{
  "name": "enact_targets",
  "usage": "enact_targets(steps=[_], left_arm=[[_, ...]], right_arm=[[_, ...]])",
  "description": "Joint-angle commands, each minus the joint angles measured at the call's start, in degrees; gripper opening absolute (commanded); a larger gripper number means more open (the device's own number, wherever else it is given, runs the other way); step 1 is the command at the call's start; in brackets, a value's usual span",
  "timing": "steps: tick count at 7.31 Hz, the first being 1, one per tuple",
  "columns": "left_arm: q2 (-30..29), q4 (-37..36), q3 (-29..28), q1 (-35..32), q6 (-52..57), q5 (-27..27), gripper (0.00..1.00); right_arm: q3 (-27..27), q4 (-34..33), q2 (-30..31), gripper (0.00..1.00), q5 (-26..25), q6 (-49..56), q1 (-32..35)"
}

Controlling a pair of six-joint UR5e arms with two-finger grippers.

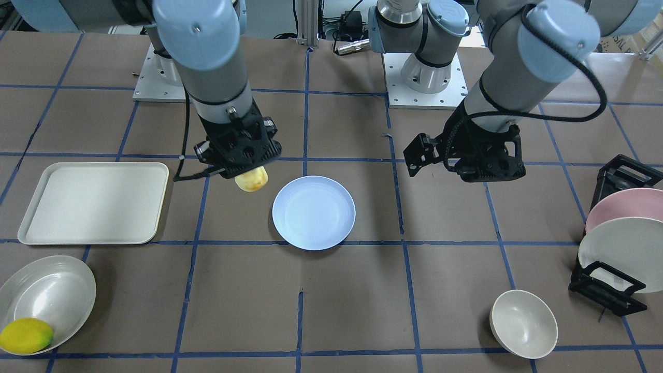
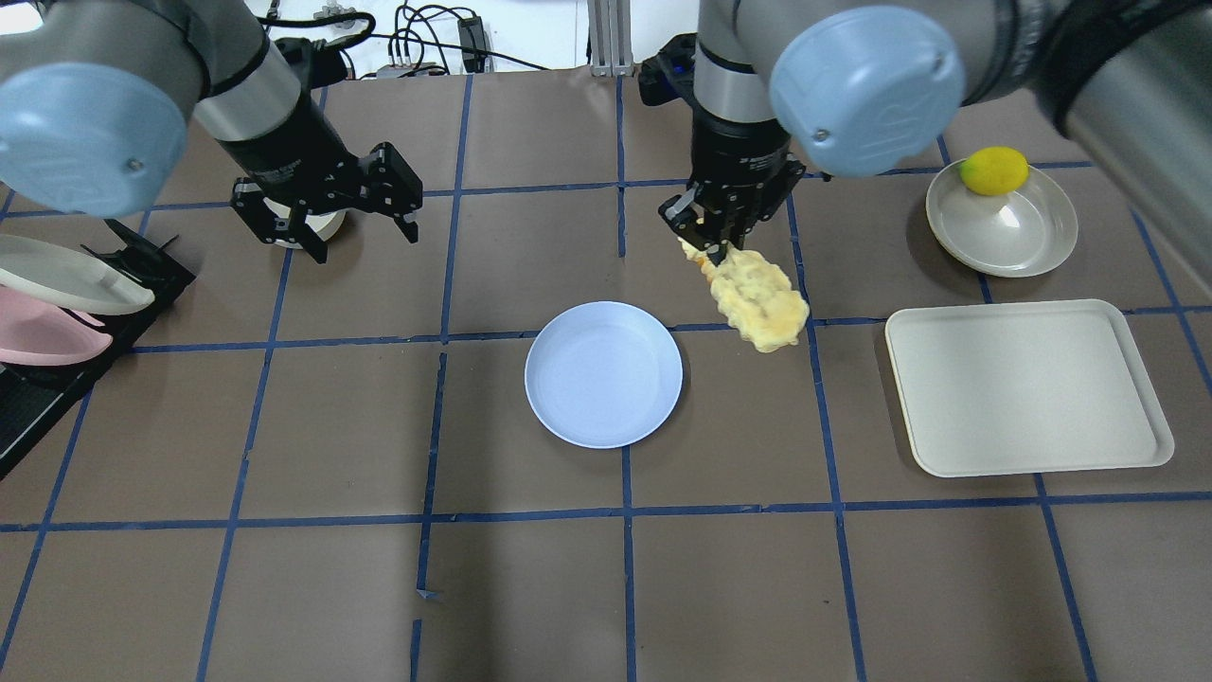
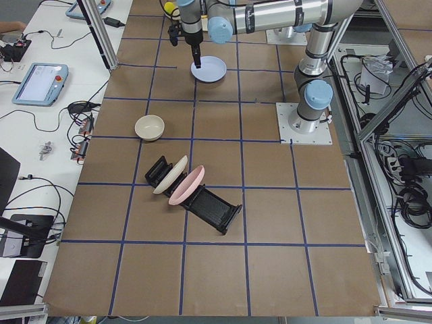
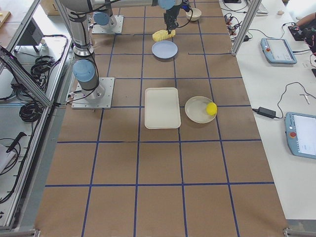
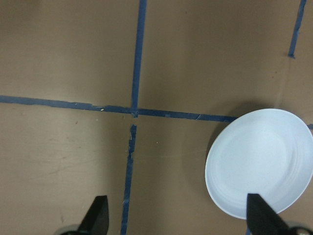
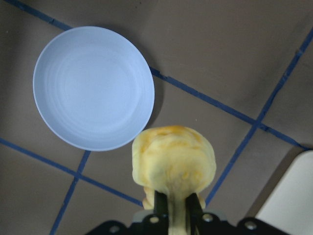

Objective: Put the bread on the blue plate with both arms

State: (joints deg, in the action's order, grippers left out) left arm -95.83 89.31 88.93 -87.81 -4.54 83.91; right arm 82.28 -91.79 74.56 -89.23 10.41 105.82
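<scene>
Two grippers hang over the table (image 1: 362,311) in the front view: the right gripper (image 1: 247,171) is clenched on the bread (image 1: 252,179), just beside the blue plate (image 1: 314,212) and not over it, while the left gripper (image 1: 484,173) hovers well apart on the plate's other side. From overhead, the bread slants down from its pinched end, its free end near the plate's rim; the left gripper stands spread. The left wrist camera shows its fingertips (image 5: 99,215) wide apart above the table, the plate off to one side. The right wrist camera shows the jaws squeezing the bread's narrow end, next to the plate's edge.
</scene>
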Motion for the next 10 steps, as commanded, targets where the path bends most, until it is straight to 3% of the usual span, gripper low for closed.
enact_targets(steps=[1, 2, 3, 4, 5, 8, 9, 10], left_arm=[[1.87, 5.43, -5.33, -2.09, 0.06, 5.51, 1.0], [2.13, 5.44, -5.34, -3.85, 0.41, 9.47, 1.0], [2.05, 5.61, -5.26, -4.82, 0.41, 9.43, 1.0], [1.96, 6.14, -5.17, -4.83, 0.5, 9.43, 1.0], [2.13, 5.97, -5.25, -4.66, 0.5, 9.08, 1.0], [3.89, 5.35, -3.59, -3.42, 0.33, 9.52, 1.0], [3.98, 5.44, -3.59, -3.34, 0.41, 9.51, 1.0], [3.81, 5.44, -3.5, -3.16, 0.41, 9.78, 1.0]], right_arm=[[-2.54, -7.16, -9.14, 0.25, -0.33, -5.13, 5.34], [-3.95, -8.22, -12.22, 0.32, -0.33, -5.4, 6.41], [-3.27, -10.31, -13.9, 0.56, -0.16, -5.05, 6.94], [-3.09, -11.64, -14.7, 0.88, -0.24, -5.05, 7.12], [-3.09, -11.65, -14.8, 0.94, -0.24, -5.31, 7.38], [-2.74, -11.31, -14.27, 0.96, -1.46, -2.96, 7.92], [-2.65, -11.04, -12.88, 0.96, -5.48, 4.02, 6.87], [-1.26, -10.78, -9.47, 0.95, -5.25, 4.44, 4.77]])
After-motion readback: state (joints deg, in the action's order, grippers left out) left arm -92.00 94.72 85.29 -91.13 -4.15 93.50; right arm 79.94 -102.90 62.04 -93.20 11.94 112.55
